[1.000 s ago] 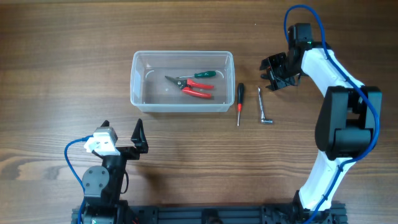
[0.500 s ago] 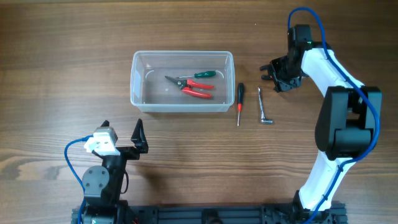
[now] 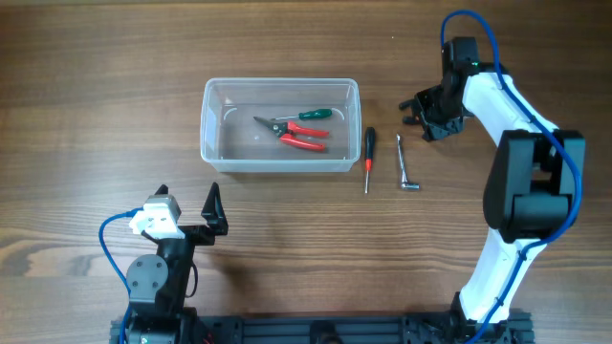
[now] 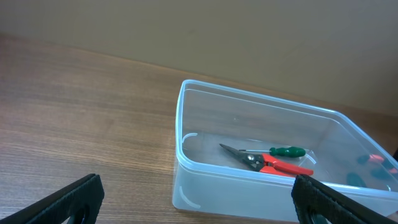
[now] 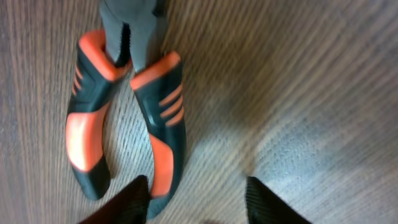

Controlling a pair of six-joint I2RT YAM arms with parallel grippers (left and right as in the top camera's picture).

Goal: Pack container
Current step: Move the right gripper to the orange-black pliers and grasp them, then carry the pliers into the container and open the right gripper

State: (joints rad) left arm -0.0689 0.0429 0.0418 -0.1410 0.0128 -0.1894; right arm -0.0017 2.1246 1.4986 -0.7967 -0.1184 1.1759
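L gripper [image 3: 187, 196] sat spread wide, nothing in it, on the robot side of the container [image 3: 277, 83] and a bit left of it. Container lay mid-table [image 3: 96, 96] w/ red cutters [image 3: 304, 136] and a green screwdriver [image 3: 314, 114] inside. Just right of container: dark screwdriver [image 3: 368, 153], then an L-key [image 3: 405, 164]. Farther right, R gripper [image 5: 196, 199] hung w/ fingers apart, empty, over orange-black pliers [image 5: 155, 118] lying flat.

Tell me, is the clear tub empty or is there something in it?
Not empty. The container holds red-handled pliers and a green-handled screwdriver; both lie on its floor.
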